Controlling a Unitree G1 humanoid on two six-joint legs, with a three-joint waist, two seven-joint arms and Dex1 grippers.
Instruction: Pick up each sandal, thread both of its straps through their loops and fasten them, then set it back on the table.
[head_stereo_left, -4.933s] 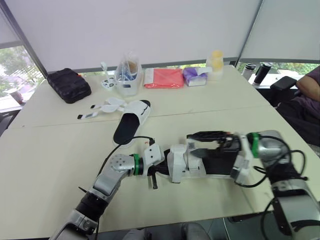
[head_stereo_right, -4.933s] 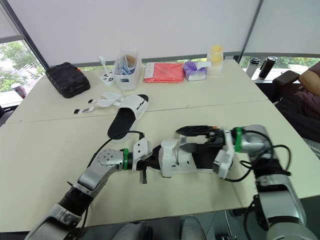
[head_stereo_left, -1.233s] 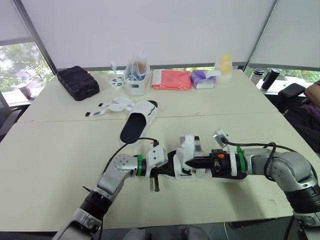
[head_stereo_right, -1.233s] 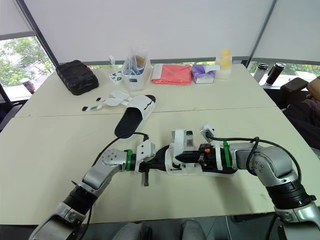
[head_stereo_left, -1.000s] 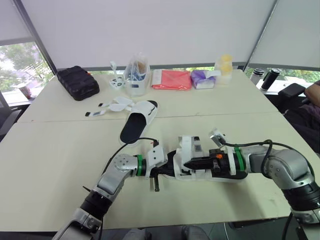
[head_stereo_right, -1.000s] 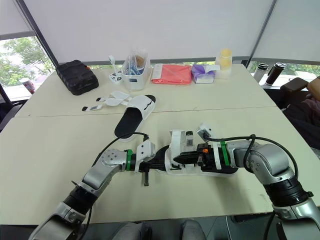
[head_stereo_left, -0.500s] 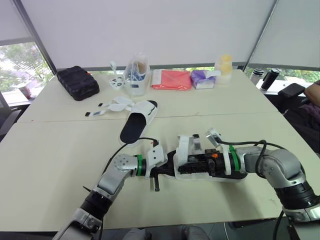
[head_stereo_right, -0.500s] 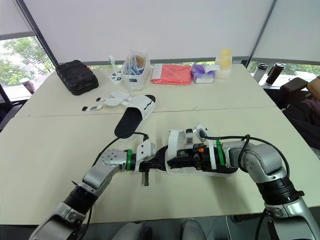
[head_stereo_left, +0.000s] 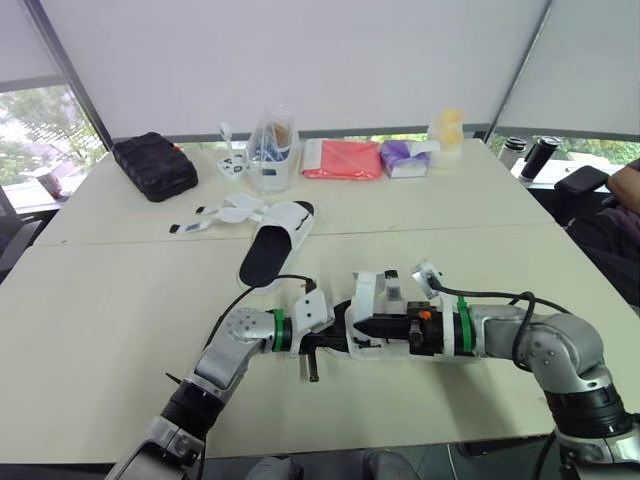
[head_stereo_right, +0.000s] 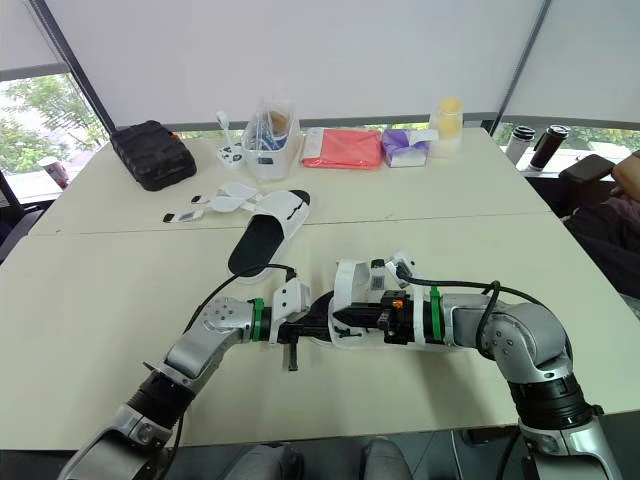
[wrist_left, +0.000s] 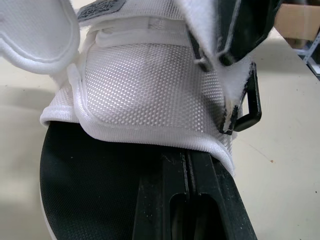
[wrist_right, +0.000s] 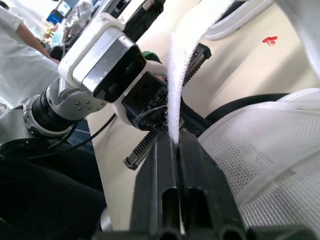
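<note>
From the right wrist we see the right pincer (wrist_right: 172, 142) clamped on the white strap (wrist_right: 188, 75); the left pincer (wrist_left: 186, 157) lies closed upon the sandal (wrist_left: 150, 95).

Two sandals noted, both white with a black insole.

Near sandal (head_stereo_left: 366, 294): laid flat on the counter (head_stereo_left: 100, 300), near edge, centre, lengthwise left to right, toe end to the left. White mesh upper (wrist_left: 150, 95) arched over the black insole (wrist_left: 85, 185). A black loop (wrist_left: 248, 107) is seen at the side of the upper, nothing threaded through it. One free strap (wrist_right: 187, 75), white and fuzzy, is lifted off the upper and pinched between the jaws of the right gripper (wrist_right: 170, 142).

Far sandal (head_stereo_left: 270, 243): flat on the counter, left of centre, well apart from the near one, untouched. Its open straps (head_stereo_left: 215, 213) are spread out to the left, unfastened.
</note>
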